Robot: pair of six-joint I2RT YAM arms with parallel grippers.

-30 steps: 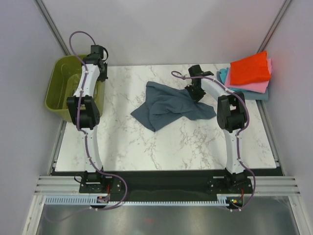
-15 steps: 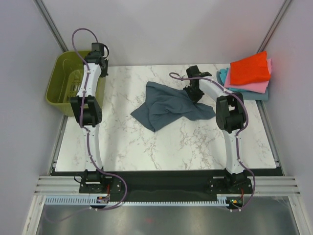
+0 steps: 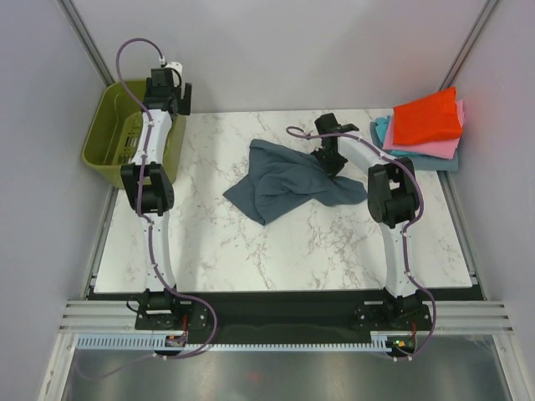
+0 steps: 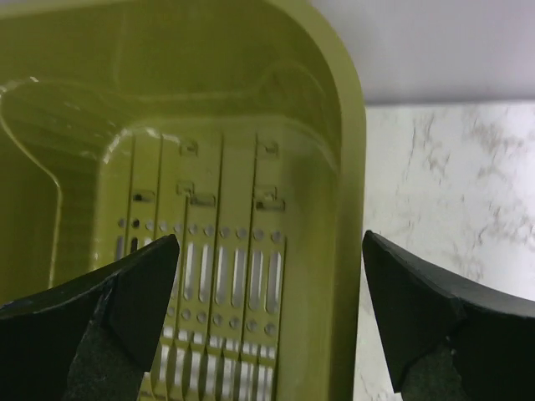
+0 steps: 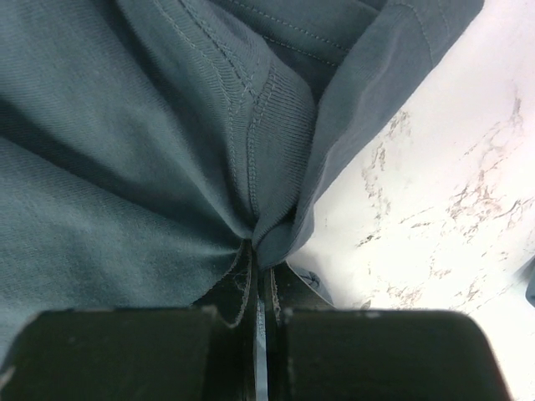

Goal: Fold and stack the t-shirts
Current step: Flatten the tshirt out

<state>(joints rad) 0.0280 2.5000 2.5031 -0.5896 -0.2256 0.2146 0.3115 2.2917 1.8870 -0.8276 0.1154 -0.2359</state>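
An olive-green plastic basket (image 3: pixel 102 144) stands at the far left corner of the white marble-patterned desk (image 3: pixel 292 242), inside its left edge. The left wrist view shows the basket's slotted, perforated bottom, smooth walls and rounded rim. Plain grey walls (image 3: pixel 276 50) enclose the desk.

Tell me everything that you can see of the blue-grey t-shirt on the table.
The blue-grey t-shirt is soft knit cloth, unfolded and crumpled, lying in loose folds near the middle of the marble table. A ribbed, stitched hem shows in the right wrist view. The right gripper is shut on a bunched fold at its right edge. Nothing else touches it.
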